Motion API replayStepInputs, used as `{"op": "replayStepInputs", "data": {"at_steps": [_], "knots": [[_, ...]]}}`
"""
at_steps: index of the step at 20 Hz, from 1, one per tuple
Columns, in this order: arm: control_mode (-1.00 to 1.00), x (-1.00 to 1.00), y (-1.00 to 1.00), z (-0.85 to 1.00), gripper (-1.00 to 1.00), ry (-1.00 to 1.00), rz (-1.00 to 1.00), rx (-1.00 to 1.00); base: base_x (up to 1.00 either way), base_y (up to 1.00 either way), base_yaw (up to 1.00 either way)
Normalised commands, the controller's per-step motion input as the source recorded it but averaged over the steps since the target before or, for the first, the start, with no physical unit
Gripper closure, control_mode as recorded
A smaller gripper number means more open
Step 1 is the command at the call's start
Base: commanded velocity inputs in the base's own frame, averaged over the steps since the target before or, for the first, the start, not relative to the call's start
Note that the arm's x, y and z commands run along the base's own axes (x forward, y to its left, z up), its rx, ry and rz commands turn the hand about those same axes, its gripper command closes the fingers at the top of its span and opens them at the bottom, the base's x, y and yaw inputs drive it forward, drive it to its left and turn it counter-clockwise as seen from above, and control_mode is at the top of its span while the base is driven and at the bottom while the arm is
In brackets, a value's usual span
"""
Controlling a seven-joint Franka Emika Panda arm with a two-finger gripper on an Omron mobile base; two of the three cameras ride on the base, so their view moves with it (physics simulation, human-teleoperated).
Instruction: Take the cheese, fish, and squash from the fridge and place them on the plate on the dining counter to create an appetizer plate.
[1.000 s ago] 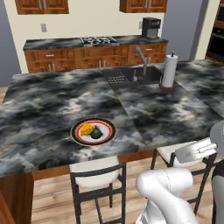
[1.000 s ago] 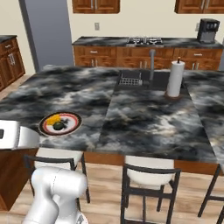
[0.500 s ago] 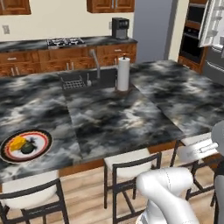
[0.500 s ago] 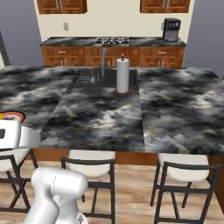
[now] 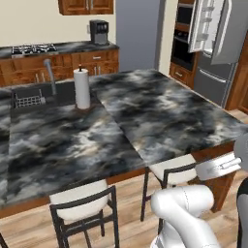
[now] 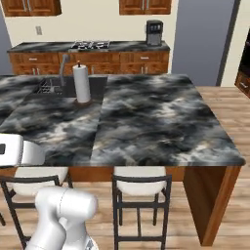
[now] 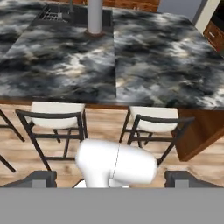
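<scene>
The dining counter [image 5: 160, 111] with its black-and-grey marbled top stretches ahead of me, seen also in the right base view [image 6: 156, 117] and in the hand view [image 7: 166, 57]. The grey fridge [image 5: 215, 72] stands at the far right beyond the counter, its upper door swung open to show white door bins [image 5: 203, 24]. My gripper [image 7: 111, 178] is held back above my own base, short of the stools. Its fingertips [image 7: 43, 177] are wide apart, open, with nothing between them. The plate, cheese, fish and squash are out of view.
A paper towel roll [image 5: 82, 88] stands beside the built-in sink [image 5: 29, 94]. White-seated stools [image 5: 177, 169] [image 6: 139, 176] line the counter's near side. A wall counter with a stove [image 6: 90, 45] and a coffee maker [image 6: 154, 33] runs along the back. Wooden floor lies to the right [image 6: 229, 107].
The whole picture has shifted left, so the base and its cameras have turned right. The plate has slid out at the left and the fridge has come into view.
</scene>
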Motion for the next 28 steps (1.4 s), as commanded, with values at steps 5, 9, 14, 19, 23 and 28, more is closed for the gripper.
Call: {"op": "replayStepInputs", "data": {"at_steps": [5, 9, 14, 19, 23, 28], "knots": [[1.00, 0.00, 0.00, 0.00, -1.00, 0.00, 0.00, 0.00, 0.00, -1.00, -0.19], [1.00, 0.00, 0.00, 0.00, -1.00, 0.00, 0.00, 0.00, 0.00, -1.00, -0.20], [1.00, 0.00, 0.00, 0.00, -1.00, 0.00, 0.00, 0.00, 0.00, -1.00, -0.20], [1.00, 0.00, 0.00, 0.00, -1.00, 0.00, 0.00, 0.00, 0.00, -1.00, -0.19], [1.00, 0.00, 0.00, 0.00, -1.00, 0.00, 0.00, 0.00, 0.00, -1.00, -0.19], [1.00, 0.00, 0.00, 0.00, -1.00, 0.00, 0.00, 0.00, 0.00, -1.00, -0.18]]}}
